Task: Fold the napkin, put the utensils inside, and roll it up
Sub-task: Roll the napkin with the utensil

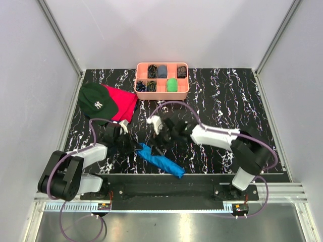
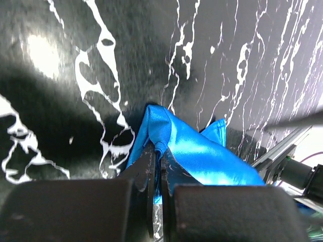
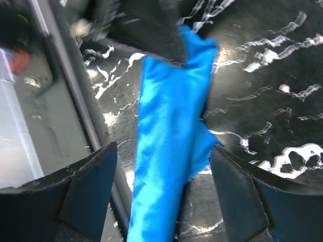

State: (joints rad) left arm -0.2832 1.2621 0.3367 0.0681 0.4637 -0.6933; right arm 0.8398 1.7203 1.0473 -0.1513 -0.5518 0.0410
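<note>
risks pulling the bundled blue napkin [image 2: 202,151] undone with left gripper [image 2: 157,151] pinching its end and right gripper [image 3: 164,166] spread wide above.

We read only a white "NY" on the green cap [image 1: 97,102], beyond the left claw [image 1: 132,145]. We find nothing else legible.

Bright blue, thin, glossy cloth napkin [image 1: 160,161]: gathered into a long, narrow, wrinkled bundle lying diagonally on the black white-veined tabletop [image 1: 227,101]. The lower-right end reaches the front edge. The upper-left end is pinched between the closed fingers of the left gripper [image 2: 157,151]
</note>
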